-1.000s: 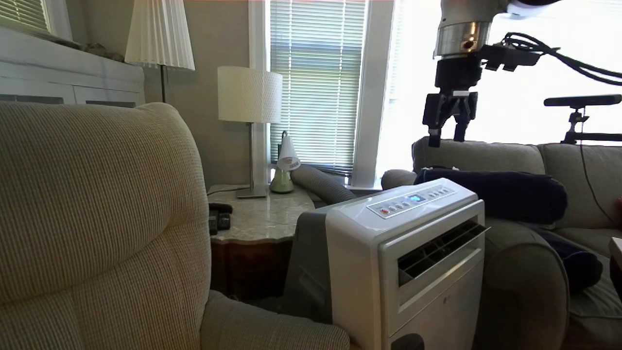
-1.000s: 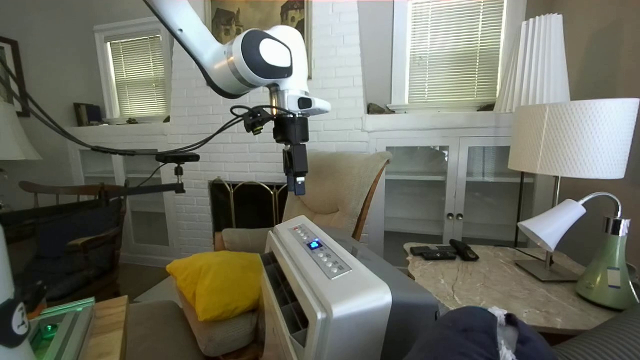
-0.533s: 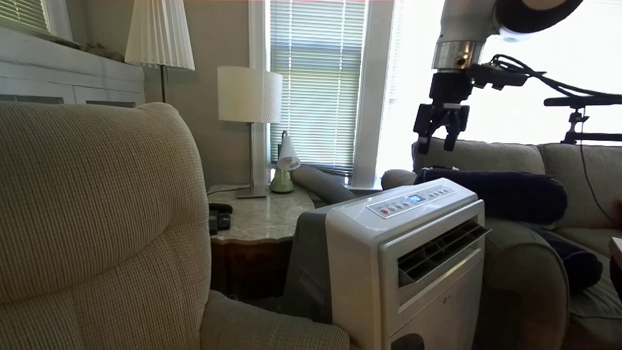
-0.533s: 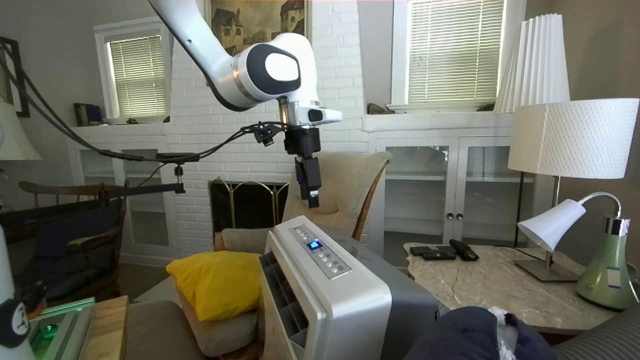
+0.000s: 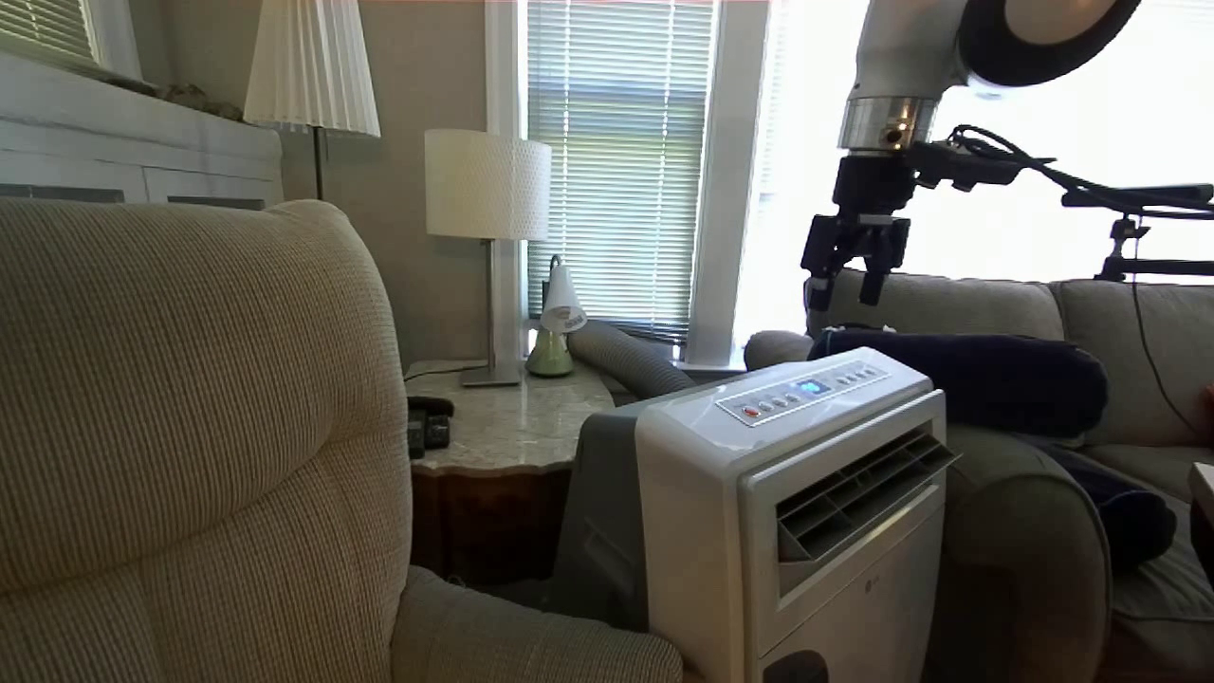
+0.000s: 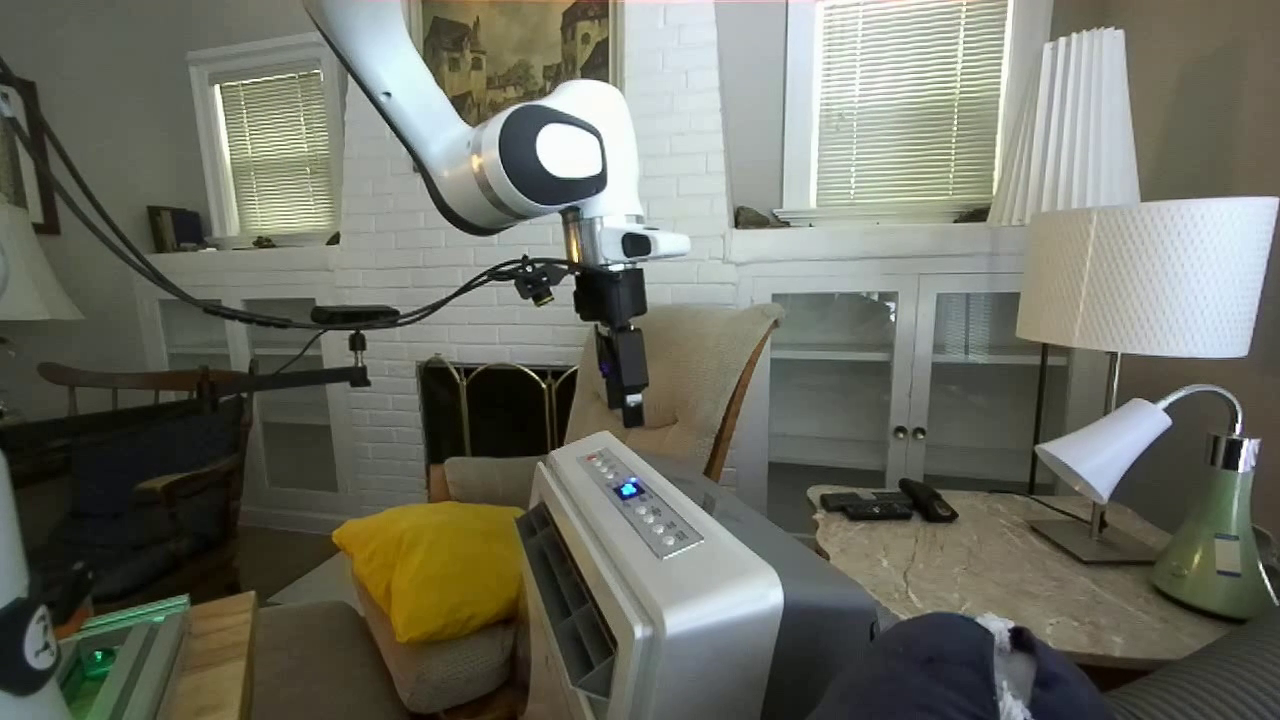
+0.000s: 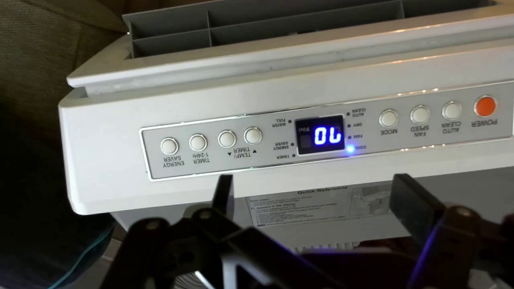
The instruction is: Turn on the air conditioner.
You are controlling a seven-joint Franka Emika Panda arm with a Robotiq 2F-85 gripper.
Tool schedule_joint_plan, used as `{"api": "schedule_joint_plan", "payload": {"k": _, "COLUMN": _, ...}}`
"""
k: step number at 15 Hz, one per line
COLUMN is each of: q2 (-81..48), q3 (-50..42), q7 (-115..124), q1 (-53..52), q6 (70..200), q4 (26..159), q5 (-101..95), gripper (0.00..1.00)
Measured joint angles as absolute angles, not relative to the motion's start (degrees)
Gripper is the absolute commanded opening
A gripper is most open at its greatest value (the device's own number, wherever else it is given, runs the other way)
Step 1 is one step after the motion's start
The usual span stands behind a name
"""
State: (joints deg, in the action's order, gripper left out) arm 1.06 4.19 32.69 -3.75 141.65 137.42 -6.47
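The white air conditioner (image 5: 692, 455) stands between the armchair and the sofa; it also shows in an exterior view (image 6: 710, 600). Its top fills much of the wrist view (image 7: 104, 116). The control panel there appears upside down, with a lit blue display (image 7: 320, 135) reading 70 and a blue light (image 7: 350, 149) at COOL. The orange power button (image 7: 485, 106) is at the panel's right. My gripper (image 7: 313, 176) is open and empty, pointing down. It hangs above the unit in both exterior views (image 5: 844, 292) (image 6: 630, 412), apart from it. In the wrist view its fingertips overlap the unit's rear edge.
A beige armchair (image 5: 190, 427) and a sofa (image 5: 1015, 512) flank the unit. A marble-topped table (image 6: 980, 560) with lamps and remotes stands behind it. A dark blue bolster (image 5: 977, 375) lies on the sofa. A yellow pillow (image 6: 440, 570) is near the vent.
My gripper has come down and closer to the top of the air conditioner, shifting right in an exterior view. The louver [in the front vent] has swung further down. The panel display stays lit.
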Motion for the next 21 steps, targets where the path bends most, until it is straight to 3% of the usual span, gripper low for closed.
{"api": "schedule_joint_plan", "payload": {"k": 6, "q2": 0.4, "q3": 4.3, "q7": 32.7, "q1": -3.9, "q6": 142.4, "q4": 137.4, "q5": -6.5, "gripper": 1.00}}
{"api": "schedule_joint_plan", "payload": {"k": 7, "q2": 0.1, "q3": 4.3, "q7": 32.7, "q1": -3.9, "q6": 142.9, "q4": 137.4, "q5": -6.5, "gripper": 0.75}}
{"api": "schedule_joint_plan", "payload": {"k": 9, "q2": -0.6, "q3": 4.3, "q7": 32.7, "q1": -3.9, "q6": 143.9, "q4": 137.4, "q5": -6.5, "gripper": 0.66}}
{"api": "schedule_joint_plan", "payload": {"k": 16, "q2": -3.9, "q3": 3.4, "q7": 32.7, "q1": -3.9, "q6": 146.5, "q4": 137.1, "q5": -6.5, "gripper": 0.14}}
{"api": "schedule_joint_plan", "payload": {"k": 18, "q2": -4.7, "q3": 3.0, "q7": 32.7, "q1": -3.9, "q6": 146.9, "q4": 137.0, "q5": -6.5, "gripper": 0.02}}
{"api": "schedule_joint_plan", "payload": {"k": 21, "q2": -5.7, "q3": 2.3, "q7": 32.7, "q1": -3.9, "q6": 147.5, "q4": 137.0, "q5": -6.6, "gripper": 0.00}}
